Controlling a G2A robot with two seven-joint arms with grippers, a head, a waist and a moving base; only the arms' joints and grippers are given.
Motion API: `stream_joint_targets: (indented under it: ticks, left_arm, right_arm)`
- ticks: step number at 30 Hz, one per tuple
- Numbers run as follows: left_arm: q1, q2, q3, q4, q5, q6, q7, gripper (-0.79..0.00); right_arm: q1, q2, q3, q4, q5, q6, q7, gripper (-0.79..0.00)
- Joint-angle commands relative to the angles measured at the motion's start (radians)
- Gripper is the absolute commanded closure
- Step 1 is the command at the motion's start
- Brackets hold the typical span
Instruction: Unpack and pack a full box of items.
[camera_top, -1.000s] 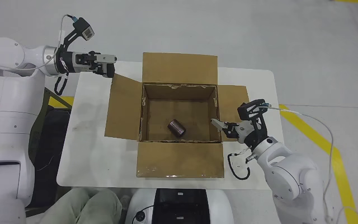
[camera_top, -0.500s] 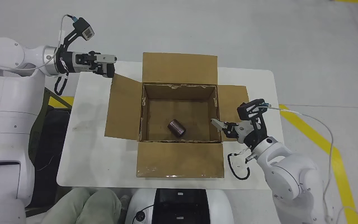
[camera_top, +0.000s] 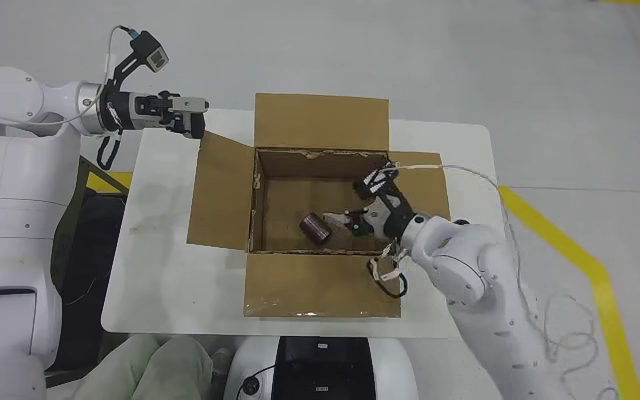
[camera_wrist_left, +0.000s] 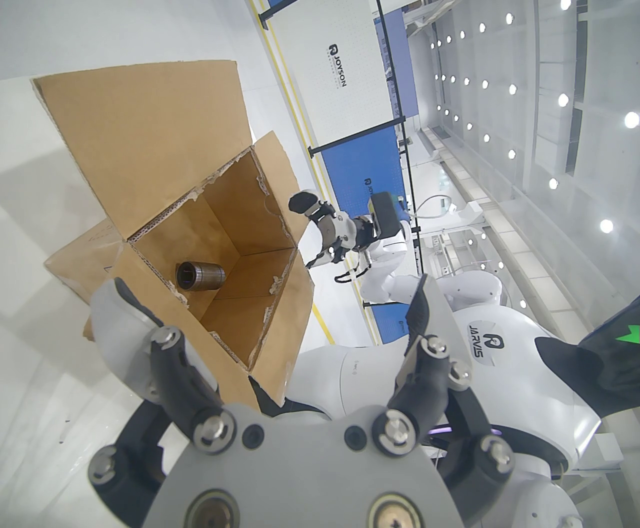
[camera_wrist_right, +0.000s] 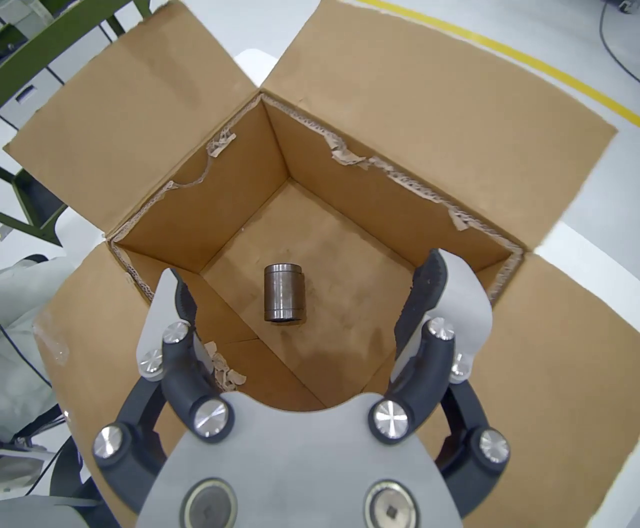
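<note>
An open cardboard box (camera_top: 320, 120) stands mid-table with all its flaps spread out. A dark metal cylinder (camera_top: 317, 228) lies on its side on the box floor. My right gripper (camera_top: 343, 220) hangs open inside the box opening, just right of the cylinder. In the right wrist view the cylinder (camera_wrist_right: 283, 292) lies below, between the spread fingers of the right gripper (camera_wrist_right: 305, 272), with the box wall (camera_wrist_right: 390, 200) behind. My left gripper (camera_top: 197, 112) stands open over the table's far left corner. In its wrist view the left gripper (camera_wrist_left: 270, 300) faces the box (camera_wrist_left: 150, 130) and cylinder (camera_wrist_left: 199, 275).
The white table (camera_top: 160, 250) has bare room left of the box and a narrower strip at its right (camera_top: 460, 150). Torn cardboard edges (camera_wrist_right: 350, 157) line the box rim. A cable (camera_top: 470, 175) trails from the right arm.
My right gripper has swung from outside the box's right wall into the opening, ending beside the cylinder. The left arm and the cylinder have not moved.
</note>
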Motion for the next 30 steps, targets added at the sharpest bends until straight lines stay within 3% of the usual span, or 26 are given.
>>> stream_joint_targets:
  ticks: [1, 10, 27, 30]
  left_arm:
    - [0.0, 0.0, 0.0, 0.0, 0.0, 0.0, 0.0, -0.785]
    - [0.0, 0.0, 0.0, 0.0, 0.0, 0.0, 0.0, -0.785]
    - [0.0, 0.0, 0.0, 0.0, 0.0, 0.0, 0.0, -0.785]
    - [0.0, 0.0, 0.0, 0.0, 0.0, 0.0, 0.0, -0.785]
  right_arm:
    - [0.033, -0.005, -0.04, 0.035, 0.004, 0.008, 0.029, -0.785]
    - [0.152, -0.032, -0.176, 0.205, 0.007, 0.028, 0.064, -0.785]
    - [0.151, -0.032, -0.177, 0.213, 0.007, 0.027, 0.047, -0.785]
    - [0.191, -0.039, -0.192, 0.251, 0.019, 0.034, 0.066, -0.785]
